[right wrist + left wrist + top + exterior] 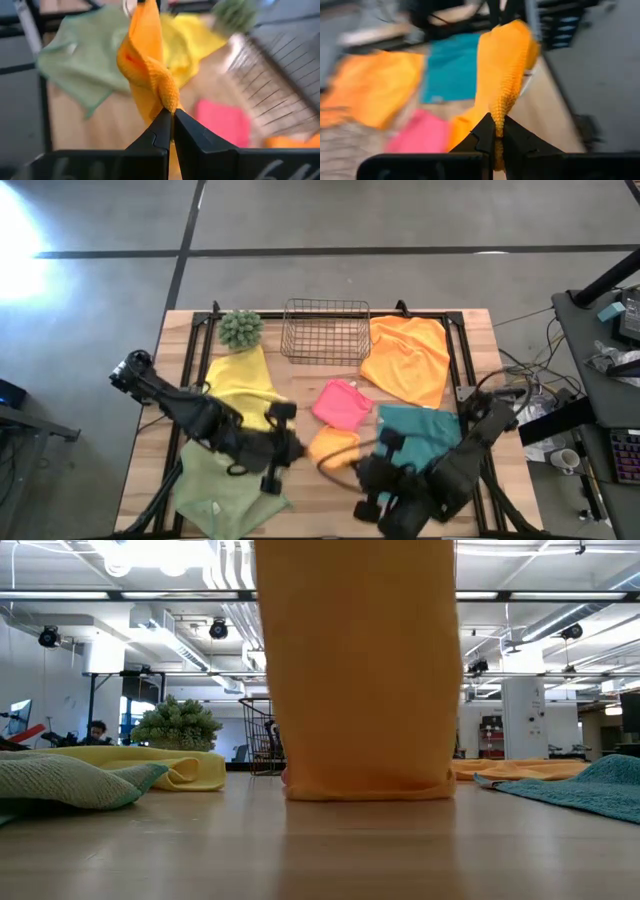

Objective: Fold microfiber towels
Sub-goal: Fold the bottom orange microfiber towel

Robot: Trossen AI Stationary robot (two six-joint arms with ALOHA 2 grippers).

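An orange microfiber towel (335,444) hangs between my two grippers near the table's front middle. In the low view it is a broad sheet (357,670) reaching down to the tabletop. My left gripper (293,448) is shut on one end of its upper edge. My right gripper (363,467) is shut on the other end. Lying flat on the table are a yellow towel (245,380), a sage green towel (220,492), a pink towel (342,403), a teal towel (428,436) and a second orange towel (406,358). My left gripper pinches a bunched bit of the orange towel's upper edge (501,111) between its two fingers, which slant downward from the table's left. The towel hangs below, and its lower end (370,788) rests on the table. My right gripper pinches a gathered, folded part of the upper edge (168,98) between its two fingers, which slant downward from the table's right. The cloth runs from there across to the other gripper and hangs down to the tabletop.
A copper wire basket (326,330) stands at the far middle, with a spiky green ball plant (240,328) to its left. Black frame rails run along the table's left and right sides. Bare wood shows along the front edge (320,515).
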